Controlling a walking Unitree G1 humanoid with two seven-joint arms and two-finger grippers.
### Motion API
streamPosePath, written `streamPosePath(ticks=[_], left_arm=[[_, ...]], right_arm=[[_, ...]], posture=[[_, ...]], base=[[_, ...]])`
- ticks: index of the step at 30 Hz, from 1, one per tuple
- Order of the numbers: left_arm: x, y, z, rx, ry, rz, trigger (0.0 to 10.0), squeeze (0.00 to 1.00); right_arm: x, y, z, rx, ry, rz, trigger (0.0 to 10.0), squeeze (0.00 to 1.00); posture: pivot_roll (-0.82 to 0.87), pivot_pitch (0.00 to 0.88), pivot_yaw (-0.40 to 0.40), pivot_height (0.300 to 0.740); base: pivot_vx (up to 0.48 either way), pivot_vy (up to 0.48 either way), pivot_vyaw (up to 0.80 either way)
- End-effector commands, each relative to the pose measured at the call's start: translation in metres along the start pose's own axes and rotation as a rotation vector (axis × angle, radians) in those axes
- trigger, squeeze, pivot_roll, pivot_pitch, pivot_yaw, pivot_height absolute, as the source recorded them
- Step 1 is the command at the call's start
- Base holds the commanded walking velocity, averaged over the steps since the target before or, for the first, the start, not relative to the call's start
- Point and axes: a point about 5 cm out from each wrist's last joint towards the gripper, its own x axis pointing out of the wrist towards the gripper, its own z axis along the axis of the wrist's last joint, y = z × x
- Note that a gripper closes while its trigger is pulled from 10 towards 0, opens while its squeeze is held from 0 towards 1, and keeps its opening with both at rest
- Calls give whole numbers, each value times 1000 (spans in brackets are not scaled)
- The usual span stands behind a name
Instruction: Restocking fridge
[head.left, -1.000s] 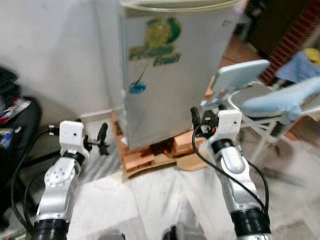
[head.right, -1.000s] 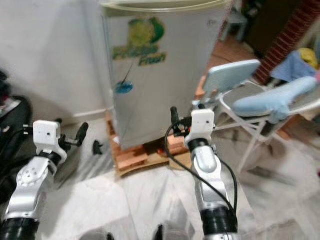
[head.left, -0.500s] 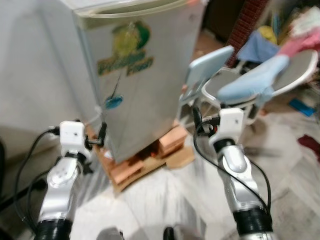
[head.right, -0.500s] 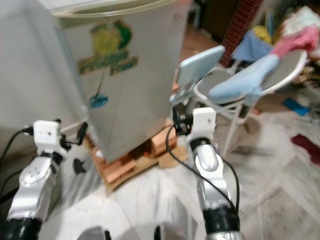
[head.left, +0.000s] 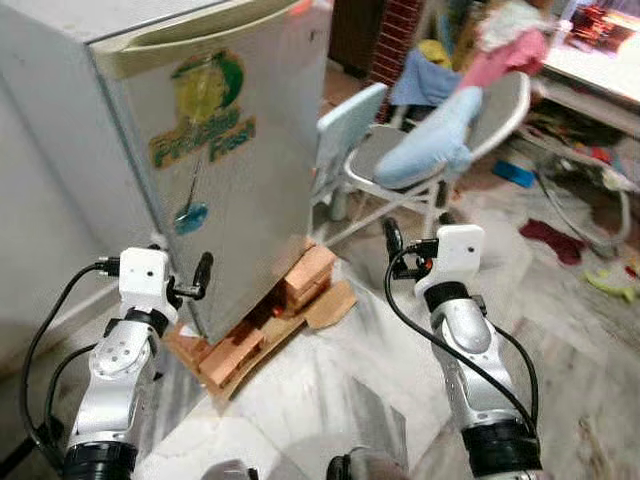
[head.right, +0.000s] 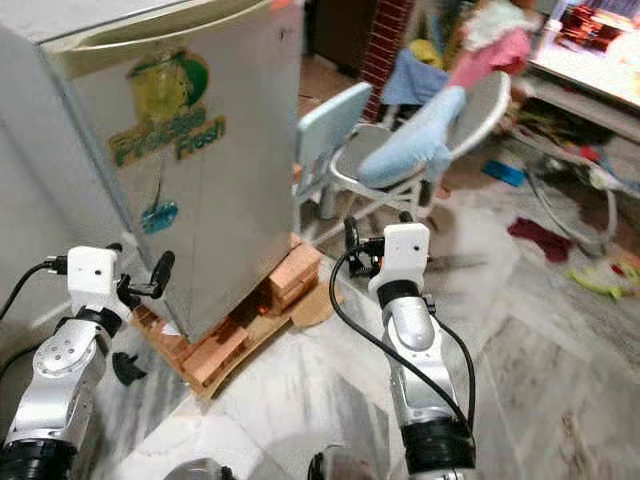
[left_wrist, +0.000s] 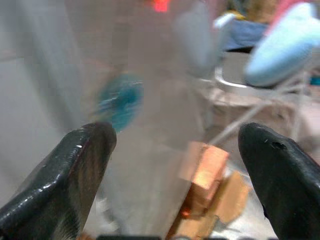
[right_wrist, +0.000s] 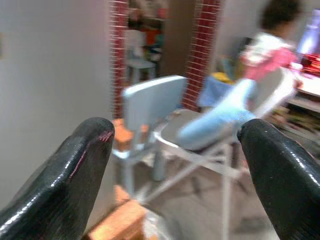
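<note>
Even, soft indoor light, no harsh shadows. You get motion blur throughout, heaviest in both wrist views; the fridge (head.left: 210, 150) front carries faint glare.

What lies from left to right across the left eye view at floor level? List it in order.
Left end effector → wooden blocks under the fridge → right end effector → red cloth on the floor.

Fridge (head.left: 210, 150) is chopped off at the top and left edge, so no telling how tall it is. Its sticker (head.left: 205, 110) lettering is too smeared to read properly. Left wrist view is a blurry mess — the teal blob (left_wrist: 119, 102) on the fridge could be anything. The person (right_wrist: 272, 42) behind the round chair (right_wrist: 220, 125) is just a smudge. Floor clutter (head.left: 610, 280) on the right — too small to identify.
</note>
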Motion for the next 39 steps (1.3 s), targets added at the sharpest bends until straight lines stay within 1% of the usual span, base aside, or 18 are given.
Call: streamPosePath(ticks=[1,6,10,13,18,19,21,23,25,26,27,28,29,31,34,38,39], left_arm=[[3,-6,2,-3,-8,-23,10000,0],[4,-3,5,6,-18,-35,10000,0],[5,-1,9,6,-28,-37,10000,0],[4,0,9,3,-29,-46,10000,0],[3,2,9,16,-31,-11,10000,0],[2,3,9,29,-35,7,10000,0],[1,2,9,41,-41,-4,10000,0],[0,1,8,11,-38,-15,10000,0],[-1,1,8,8,-41,-21,10000,0],[-1,1,6,-11,-22,-17,10000,0],[-1,0,5,-50,-16,-13,10000,0],[-1,0,5,-50,-16,-13,10000,0],[-1,0,6,-61,-21,-13,10000,0],[2,-1,8,-44,-38,-21,10000,0],[4,1,12,-50,-50,-10,10000,0],[8,3,17,-51,-62,-7,10000,0],[11,3,19,-53,-69,-10,10000,0]], right_arm=[[-2,-8,-2,-8,8,-26,10000,0],[-2,-7,-2,-9,8,-29,10000,0],[1,-2,3,-17,-16,-16,10000,0],[2,2,4,-5,-21,-15,10000,0],[-1,6,1,0,-15,3,10000,0],[-2,6,1,-2,-14,6,10000,0],[-4,4,0,-8,-9,-5,10000,0],[-6,1,0,-9,-9,-16,10000,0],[-6,0,1,-9,-10,-18,10000,0],[-7,0,1,-7,-11,-17,10000,0],[-7,0,1,-6,-11,-17,10000,0],[-7,0,1,-6,-11,-17,10000,0],[-7,0,1,-6,-10,-16,10000,0],[-6,1,1,-6,-9,-10,10000,0],[-6,1,2,-10,-12,-5,10000,0],[-8,-3,2,-18,-7,-12,10000,0],[-8,-4,2,-18,-5,-13,10000,0]], posture=[[21,43,-44,740],[21,52,-36,740],[21,64,-22,740],[25,67,-17,740],[26,68,-20,740],[24,67,-20,740],[24,67,-20,740],[23,68,-24,740],[21,72,-24,740],[20,73,-26,740],[20,73,-26,740],[20,73,-26,740],[17,73,-29,740],[17,73,-32,740],[14,74,-34,740],[14,79,-37,740],[12,80,-37,740]], base=[[0,0,-800],[0,480,-483],[0,480,-427],[0,480,-423],[0,430,-418],[0,0,0],[0,0,0],[0,0,0],[0,0,0],[0,0,0],[0,0,0],[0,0,0],[0,0,0],[0,0,0],[0,0,0],[0,0,0],[0,0,0]])
